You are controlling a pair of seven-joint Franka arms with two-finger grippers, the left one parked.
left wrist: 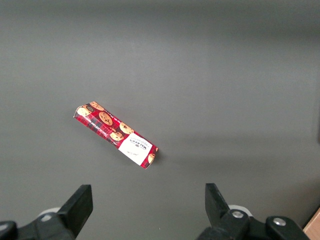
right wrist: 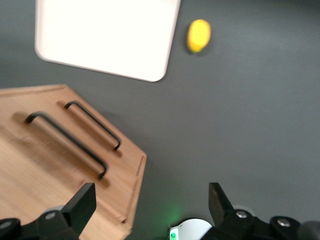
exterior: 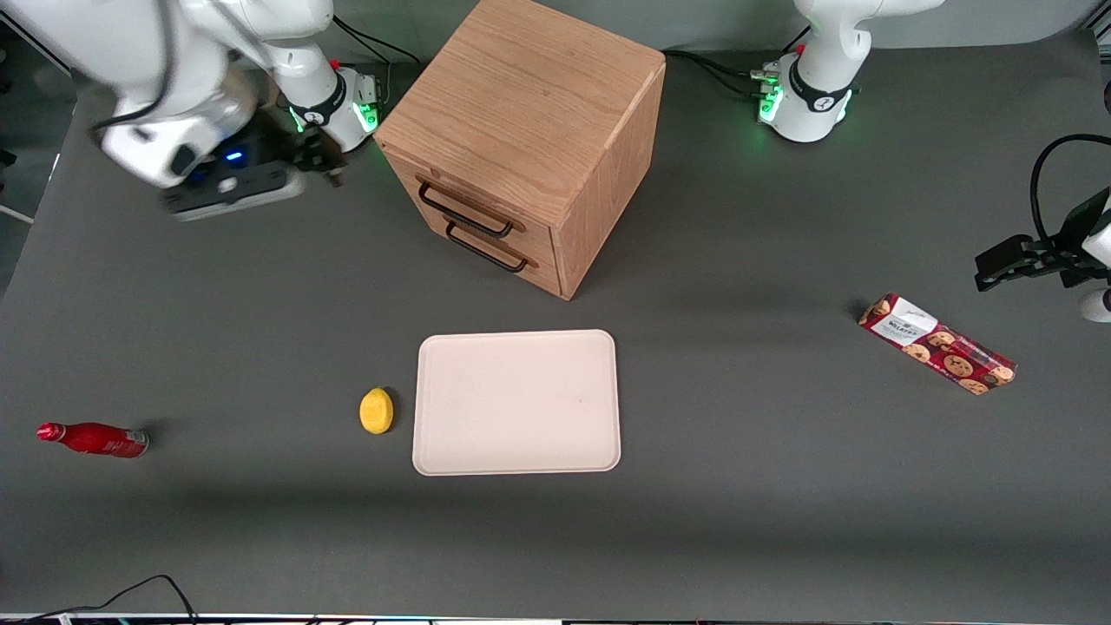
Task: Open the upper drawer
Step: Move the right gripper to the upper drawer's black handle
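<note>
Two drawers show on the oak cabinet in the front view, and the upper drawer sits shut, flush with the lower drawer. Above the counter, the claw hangs toward the working arm's end, beside the cabinet and apart from the black handle. A tray and a lemon lie nearer the camera.

From the right wrist, the claw stands open with nothing between its fingers, just beside the cabinet, clear of the upper handle.
</note>
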